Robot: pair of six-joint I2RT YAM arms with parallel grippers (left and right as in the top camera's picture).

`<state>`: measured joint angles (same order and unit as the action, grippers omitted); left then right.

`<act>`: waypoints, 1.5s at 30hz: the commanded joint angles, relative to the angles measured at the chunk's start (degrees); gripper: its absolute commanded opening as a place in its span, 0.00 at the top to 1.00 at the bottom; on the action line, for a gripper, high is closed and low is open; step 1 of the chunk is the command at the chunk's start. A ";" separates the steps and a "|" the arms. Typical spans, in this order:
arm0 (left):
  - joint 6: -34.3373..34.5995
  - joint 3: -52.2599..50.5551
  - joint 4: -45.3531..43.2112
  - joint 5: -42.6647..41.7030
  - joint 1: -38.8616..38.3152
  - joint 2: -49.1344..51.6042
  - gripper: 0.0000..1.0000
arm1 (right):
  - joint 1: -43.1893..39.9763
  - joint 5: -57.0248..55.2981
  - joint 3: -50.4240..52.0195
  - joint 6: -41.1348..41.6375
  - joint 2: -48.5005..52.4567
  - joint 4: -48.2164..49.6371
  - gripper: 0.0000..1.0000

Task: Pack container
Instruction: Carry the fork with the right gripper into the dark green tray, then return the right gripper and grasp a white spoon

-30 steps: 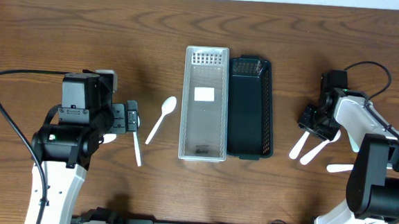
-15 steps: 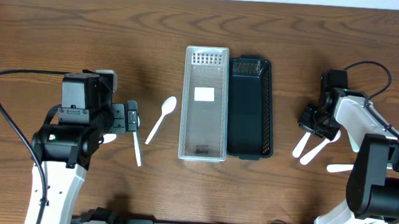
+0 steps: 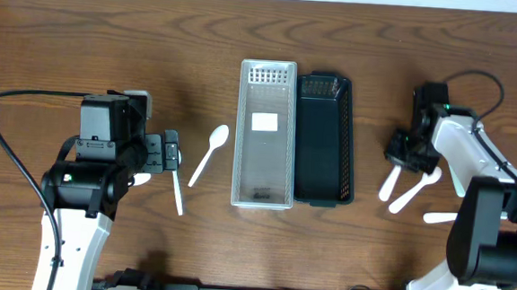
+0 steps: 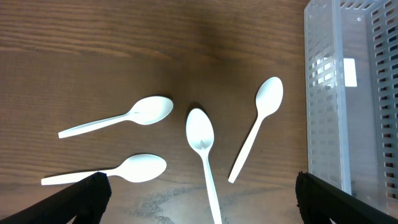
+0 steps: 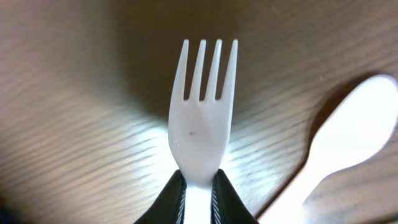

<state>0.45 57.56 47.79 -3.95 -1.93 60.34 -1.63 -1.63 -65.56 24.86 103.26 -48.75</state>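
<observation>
Sitting adjacent: clear bin (image 3: 264, 163), dark basket (image 3: 324, 154); right tool (image 5: 198, 186) pinching fork (image 5: 202, 127).

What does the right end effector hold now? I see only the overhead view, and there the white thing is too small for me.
Observer: The right wrist view shows a white plastic fork; the right end effector is shut on its handle, tines pointing away.
Operator: How many pieces of cutlery lie on the left side? I make out only two.
Observer: Four white spoons lie there; the left arm hides two from above.
Operator: Is that side ready to pick?
Observer: The left end effector is open, fingers wide apart, nothing between them.
</observation>
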 commanded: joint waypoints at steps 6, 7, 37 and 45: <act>0.76 1.01 0.20 -0.17 0.04 0.11 0.03 | 12.11 0.61 -14.67 -5.25 -11.06 -6.34 0.99; 0.76 1.01 0.17 -0.17 0.04 0.11 0.03 | 14.03 0.61 -15.13 -5.22 -11.39 -6.34 0.99; 0.76 1.01 0.24 -0.17 0.04 0.11 0.03 | 18.67 -8.24 -24.50 -2.10 -13.81 -11.17 0.41; 0.76 1.01 1.03 -0.17 0.04 0.11 0.03 | 0.28 -7.37 -21.62 6.03 -15.72 -23.69 0.31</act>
<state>0.45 57.58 48.64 -3.97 -1.93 60.34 2.44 -8.91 -89.78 25.21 85.80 -70.78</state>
